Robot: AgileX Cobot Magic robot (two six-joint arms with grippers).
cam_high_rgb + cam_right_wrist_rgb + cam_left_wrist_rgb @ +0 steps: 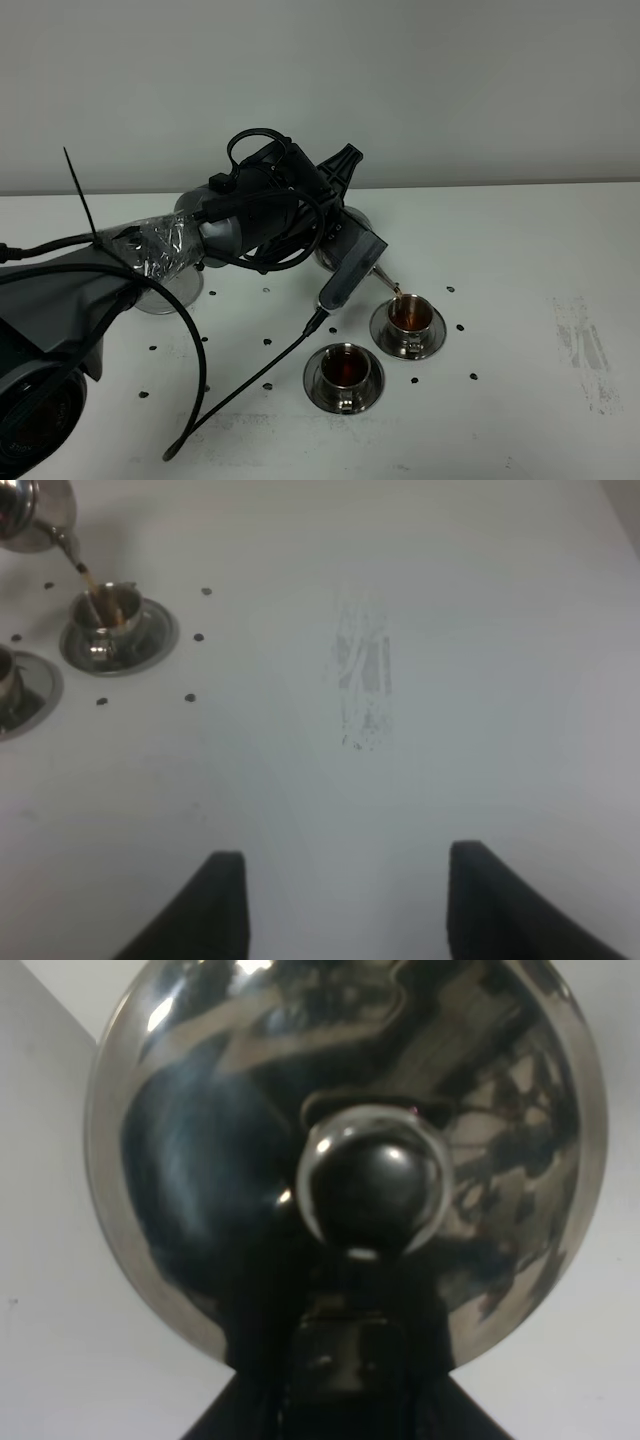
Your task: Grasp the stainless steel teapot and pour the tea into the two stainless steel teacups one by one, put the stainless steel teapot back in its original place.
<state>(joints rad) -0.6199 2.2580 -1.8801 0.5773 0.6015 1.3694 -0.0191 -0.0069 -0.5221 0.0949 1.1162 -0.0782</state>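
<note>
Spout [388, 283] of mirror-steel teapot [200, 1160], clamped in your left gripper [345, 215], sits over far steel teacup [408, 318]; round steel coaster [170, 298]: 9 o'clock.

Teapot [32, 508]: spout over the far cup [408, 316].
Near cup [344, 368]: front-left of far cup, apart.
Coaster [168, 293]: well left of both, seemingly on the table [520, 260].

White tabletop [520, 250] with black dots [461, 326] and a grey scuff [580, 340] carries one shiny steel saucered teacup [344, 378], its twin [408, 328], and a round steel disc [170, 300].
</note>
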